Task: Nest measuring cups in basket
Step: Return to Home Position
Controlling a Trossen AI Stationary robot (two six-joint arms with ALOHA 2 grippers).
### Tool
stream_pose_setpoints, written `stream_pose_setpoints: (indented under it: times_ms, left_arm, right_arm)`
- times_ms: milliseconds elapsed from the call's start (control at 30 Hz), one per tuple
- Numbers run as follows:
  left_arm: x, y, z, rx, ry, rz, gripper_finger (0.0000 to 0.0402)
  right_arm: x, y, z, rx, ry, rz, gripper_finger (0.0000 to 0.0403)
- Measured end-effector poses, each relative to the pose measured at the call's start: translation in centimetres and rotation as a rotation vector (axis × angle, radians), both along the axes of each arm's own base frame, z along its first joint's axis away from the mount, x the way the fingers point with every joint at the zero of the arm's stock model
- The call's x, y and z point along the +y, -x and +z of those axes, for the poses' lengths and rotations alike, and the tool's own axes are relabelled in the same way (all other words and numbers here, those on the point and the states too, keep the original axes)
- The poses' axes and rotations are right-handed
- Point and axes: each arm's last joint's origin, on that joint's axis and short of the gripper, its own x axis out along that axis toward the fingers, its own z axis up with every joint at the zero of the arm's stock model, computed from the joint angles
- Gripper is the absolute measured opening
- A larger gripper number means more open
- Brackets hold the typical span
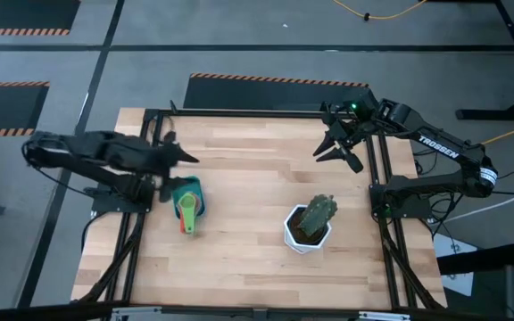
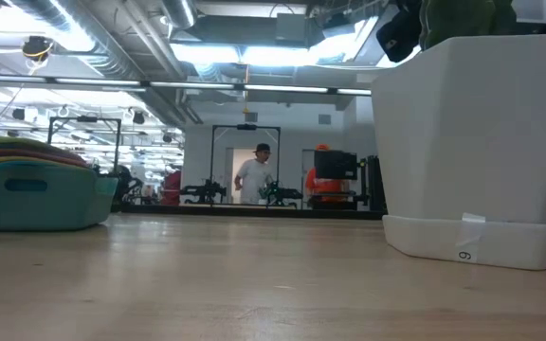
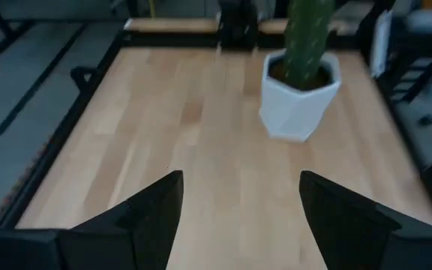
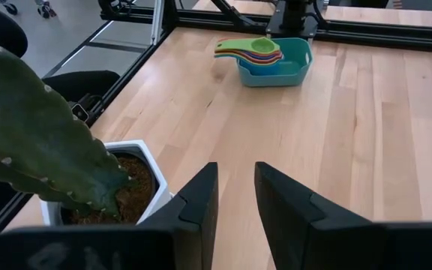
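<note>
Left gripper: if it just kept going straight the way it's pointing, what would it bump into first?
Probably the white pot holding the cactus: only tabletop lies between it and the left gripper. The pot sits slightly off-centre and depth is unclear, so it might just miss.

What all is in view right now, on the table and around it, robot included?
Light wooden table: one, under everything.
Teal plastic rectangular basket: one, table's left side.
Plastic measuring cups: several, nested; yellow, green, orange, blue; in the basket, handles over its rim.
White hexagonal pot: one, right of centre.
Green cactus: one, in the pot.
Person: one, white top, room beyond.
Left gripper: dark, open, by the basket.
Right gripper: dark, open, near table's right edge.
</note>
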Motion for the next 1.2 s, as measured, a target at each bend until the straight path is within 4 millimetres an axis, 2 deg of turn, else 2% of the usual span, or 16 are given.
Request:
stream_pose_setpoints:
  times_ms: [200, 333, 500, 667, 967, 1067, 1200]
  left_arm:
    - [0.5, 2.9, 1.2, -0.109, 0.011, 0.003, 0.0261]
    - [1.2, 4.5, 1.7, -0.159, -0.097, 0.094, 0.0261]
    - [1.6, 6.3, 1.5, -0.22, -0.186, 0.094, 0.0244]
    - [1.7, 6.6, -2.5, -0.27, -0.187, 0.092, 0.0204]
    - [1.4, 5.4, -11.8, -0.386, -0.184, 0.071, 0.0147]
    - [1.1, 4.9, -13.9, -0.442, -0.185, 0.025, 0.0138]
    - [1.1, 4.8, -15.6, -0.526, -0.189, 0.021, 0.0136]
  right_arm:
    - [-0.2, -0.3, 0.3, -0.048, 0.031, -0.001, 0.0094]
    - [-0.4, -0.6, 0.7, -0.096, 0.063, -0.001, 0.0094]
    - [-0.6, -0.9, 1.1, -0.146, 0.093, -0.004, 0.0094]
    - [-0.6, -0.9, 1.1, -0.146, 0.093, -0.004, 0.0094]
    - [-0.6, -0.9, 1.2, -0.147, 0.092, -0.004, 0.0094]
    - [-0.6, -0.9, 1.2, -0.147, 0.092, -0.004, 0.0094]
    - [-0.6, -0.9, 1.2, -0.148, 0.092, -0.003, 0.0094]
